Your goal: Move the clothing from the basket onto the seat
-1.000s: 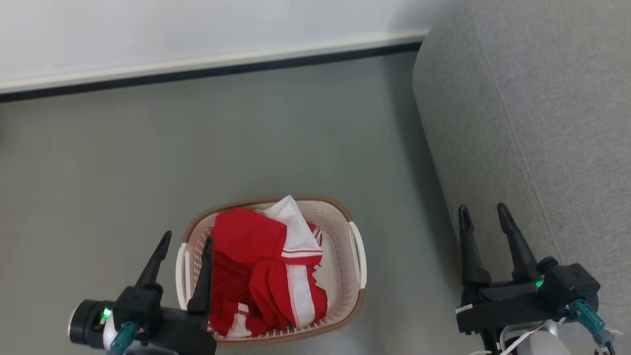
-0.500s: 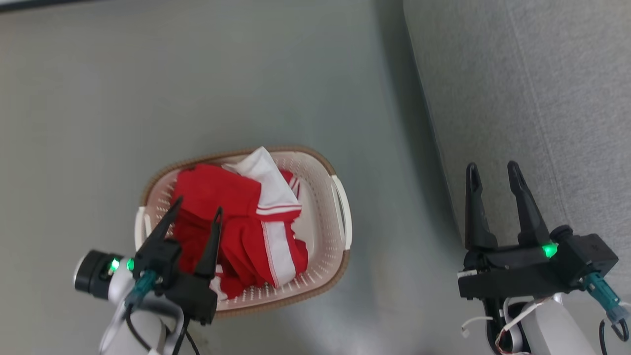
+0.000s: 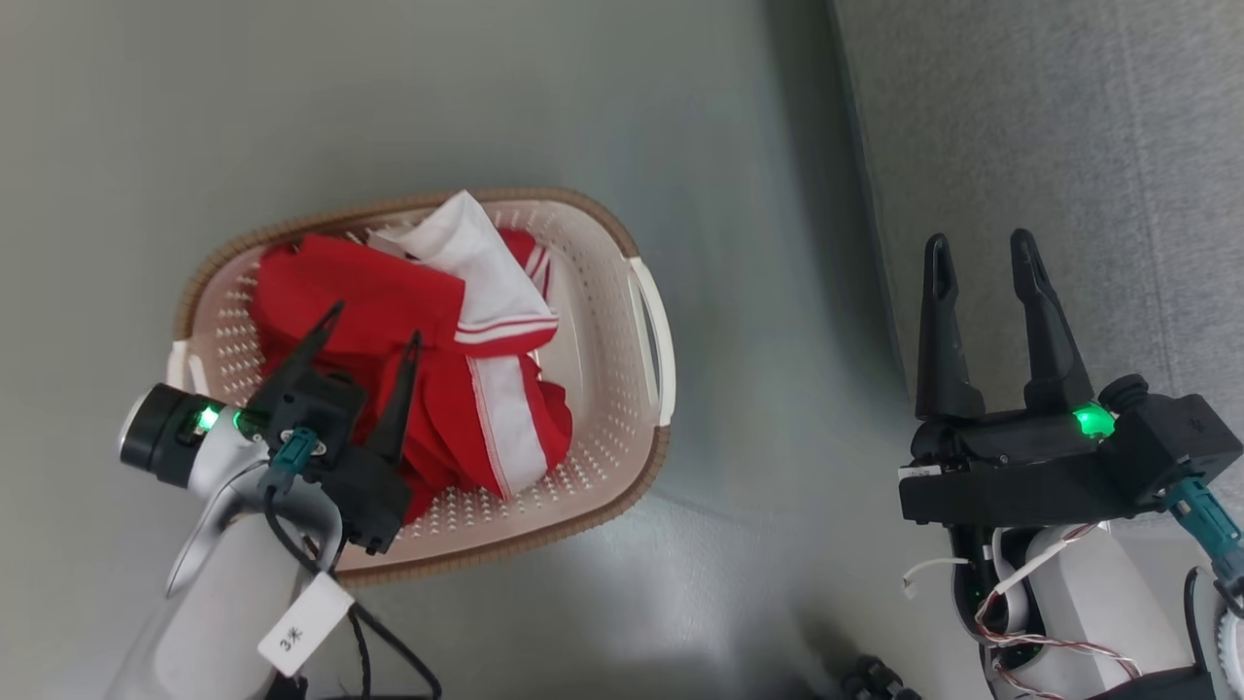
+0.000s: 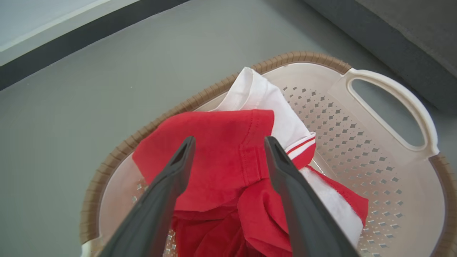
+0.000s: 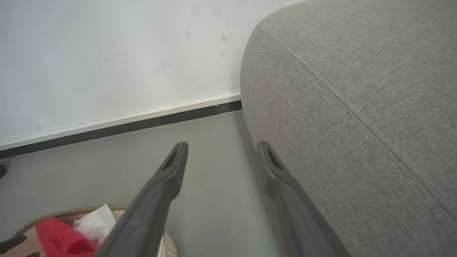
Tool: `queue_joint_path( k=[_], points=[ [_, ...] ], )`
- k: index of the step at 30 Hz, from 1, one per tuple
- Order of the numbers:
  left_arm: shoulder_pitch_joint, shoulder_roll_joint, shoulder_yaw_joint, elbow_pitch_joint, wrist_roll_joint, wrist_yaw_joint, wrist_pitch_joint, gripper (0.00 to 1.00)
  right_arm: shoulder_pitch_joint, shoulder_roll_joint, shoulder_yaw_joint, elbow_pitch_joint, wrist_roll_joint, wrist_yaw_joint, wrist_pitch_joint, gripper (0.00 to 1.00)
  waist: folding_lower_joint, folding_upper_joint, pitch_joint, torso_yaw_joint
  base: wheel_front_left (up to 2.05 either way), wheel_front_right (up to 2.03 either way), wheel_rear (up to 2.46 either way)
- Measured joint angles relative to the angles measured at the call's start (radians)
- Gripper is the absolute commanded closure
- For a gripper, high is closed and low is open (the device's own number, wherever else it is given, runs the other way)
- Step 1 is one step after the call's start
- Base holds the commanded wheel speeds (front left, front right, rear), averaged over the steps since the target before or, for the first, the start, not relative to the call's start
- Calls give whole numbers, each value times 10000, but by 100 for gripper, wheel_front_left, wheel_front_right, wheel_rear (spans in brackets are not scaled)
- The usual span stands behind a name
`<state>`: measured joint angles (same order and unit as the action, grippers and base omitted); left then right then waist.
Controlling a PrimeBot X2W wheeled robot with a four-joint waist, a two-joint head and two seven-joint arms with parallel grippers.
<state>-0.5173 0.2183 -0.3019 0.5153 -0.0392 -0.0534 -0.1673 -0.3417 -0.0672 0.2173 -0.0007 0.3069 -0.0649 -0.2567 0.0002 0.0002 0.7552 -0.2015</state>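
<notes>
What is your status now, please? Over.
Left gripper open, over the clothing in the basket. Right gripper open, empty, beside the seat. No obstacle seen between basket and seat.

Seat (image 3: 1069, 146), cut off by top and right picture edges; basket (image 3: 598, 321), near-left rim hidden behind left gripper (image 3: 376, 321) and forearm (image 3: 224, 583); clothing (image 3: 379, 282), lower layers buried.

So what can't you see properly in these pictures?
- Head view: how many pieces of clothing are in the basket; the top ones cover the rest, and the left claw covers part.
- Left wrist view: whether that claw touches the clothing; cannot tell.
- Head view: most of the seat, cut off by the right and top edges.
- Head view: a small dark thing at the bottom edge, cut off.
</notes>
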Motion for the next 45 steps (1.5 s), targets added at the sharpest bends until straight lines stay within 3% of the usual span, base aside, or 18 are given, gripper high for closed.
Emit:
queue_joint_path(
  k=[9,26,45],
  points=[
    [-687,27,-25,892,138,4,-153,0,-198,50,-10,219,-86,40,0,0,0,0,736,-145,0,0,0],
    [-2197,518,-477,1743,1112,90,-458,0,-384,132,194,477,-86,163,0,0,-1,-1,1024,-310,0,0,0],
    [-2754,125,-1062,2832,1476,-84,-546,0,-412,150,403,665,27,121,0,0,-1,-1,1359,-463,0,0,0]
  ],
)
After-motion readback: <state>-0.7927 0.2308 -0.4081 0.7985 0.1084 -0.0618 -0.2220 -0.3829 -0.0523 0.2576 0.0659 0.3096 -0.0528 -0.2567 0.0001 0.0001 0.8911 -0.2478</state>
